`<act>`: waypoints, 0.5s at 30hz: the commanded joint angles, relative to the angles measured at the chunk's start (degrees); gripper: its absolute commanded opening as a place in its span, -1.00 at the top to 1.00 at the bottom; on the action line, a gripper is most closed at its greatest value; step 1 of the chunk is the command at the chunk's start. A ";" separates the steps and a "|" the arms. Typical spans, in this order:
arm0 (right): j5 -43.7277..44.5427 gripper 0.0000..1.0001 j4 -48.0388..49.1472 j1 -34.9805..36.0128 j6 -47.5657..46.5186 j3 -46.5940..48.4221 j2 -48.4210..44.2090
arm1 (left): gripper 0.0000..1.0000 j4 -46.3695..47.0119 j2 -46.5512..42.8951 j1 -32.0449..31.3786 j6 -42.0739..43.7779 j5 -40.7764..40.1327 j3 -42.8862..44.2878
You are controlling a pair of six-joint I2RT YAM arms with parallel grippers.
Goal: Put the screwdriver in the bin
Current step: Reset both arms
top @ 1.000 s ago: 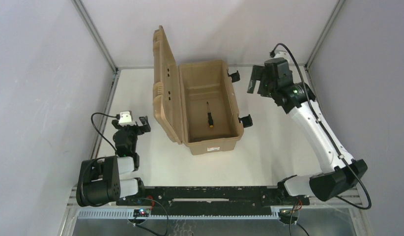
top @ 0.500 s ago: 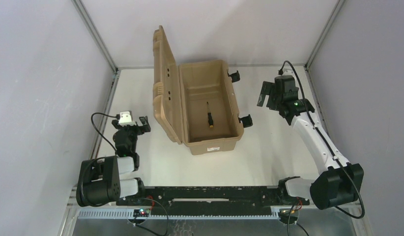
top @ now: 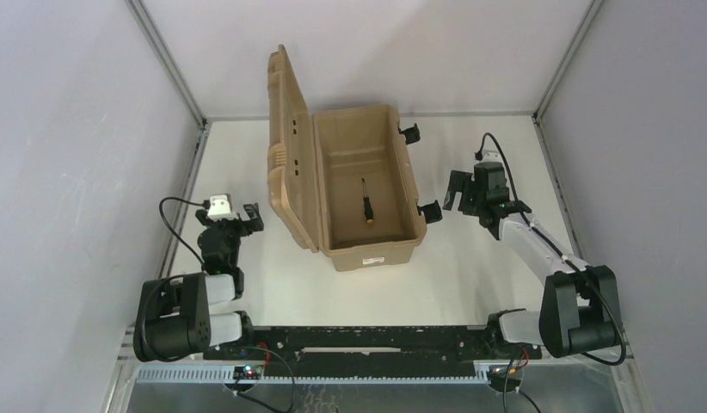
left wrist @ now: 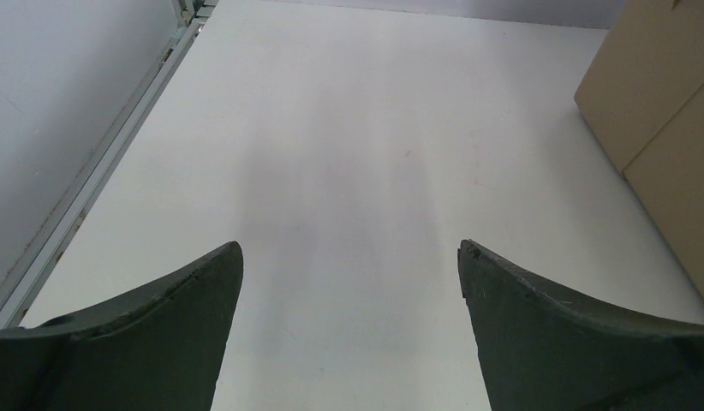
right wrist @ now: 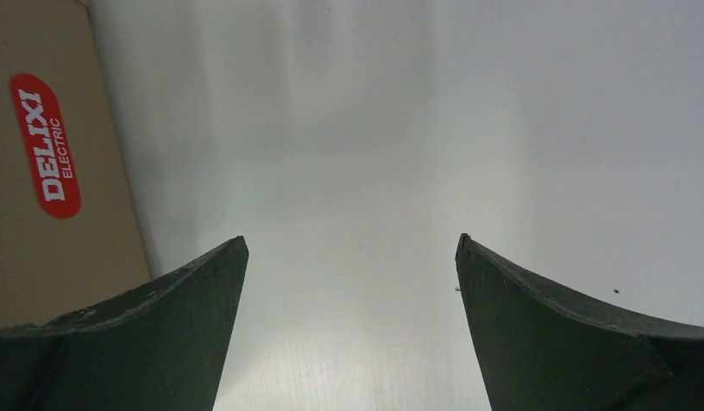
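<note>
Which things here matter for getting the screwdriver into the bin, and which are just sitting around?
For the job:
- screwdriver, lying inside the bin
- bin, lid open
- right gripper, open and empty, beside the bin

Just there:
- left gripper, open and empty, away from the bin
- table
- black rail along the near edge
</note>
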 commanded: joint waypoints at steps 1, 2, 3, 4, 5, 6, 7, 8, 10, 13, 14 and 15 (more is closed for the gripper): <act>-1.37 -0.99 8.88 -0.26 -0.63 -1.32 0.58 | -1.00 1.92 -0.99 -0.34 -0.03 -0.25 2.25; -1.48 -0.99 9.30 -0.26 -0.63 -1.57 0.51 | -1.00 1.93 -0.94 -0.32 -0.04 -0.27 2.20; -1.50 -0.99 9.70 -0.25 -0.54 -1.83 0.37 | -1.00 1.93 -0.94 -0.38 -0.06 -0.27 2.20; -1.63 -0.99 9.99 -0.30 -0.50 -2.05 0.26 | -1.00 1.89 -0.96 -0.32 -0.03 -0.26 2.20; -1.72 -0.99 10.22 -0.25 -0.46 -2.28 0.15 | -1.00 1.88 -0.95 -0.36 -0.02 -0.27 2.26; -1.74 -0.99 10.44 -0.25 -0.41 -2.47 0.02 | -1.00 1.92 -0.94 -0.39 0.02 -0.27 2.21; -1.88 -0.99 10.61 -0.21 -0.41 -2.59 -0.12 | -1.00 1.93 -0.94 -0.34 -0.01 -0.27 2.20; -1.92 -0.99 10.75 -0.24 -0.40 -2.76 -0.31 | -1.00 1.93 -0.94 -0.32 -0.03 -0.27 2.25; -2.08 -0.99 10.98 -0.22 -0.34 -3.01 -0.59 | -1.00 1.93 -0.95 -0.34 -0.02 -0.27 2.21; -2.60 -0.99 11.29 -0.25 -0.25 -3.44 -1.03 | -1.00 1.89 -1.00 -0.32 -0.04 -0.32 2.24; -2.61 -0.99 11.42 -0.24 -0.19 -3.50 -1.13 | -0.99 1.87 -0.95 -0.32 -0.06 -0.28 2.20; -2.57 -0.99 11.49 -0.25 -0.12 -3.58 -1.18 | -1.00 1.93 -0.99 -0.37 -0.07 -0.27 2.24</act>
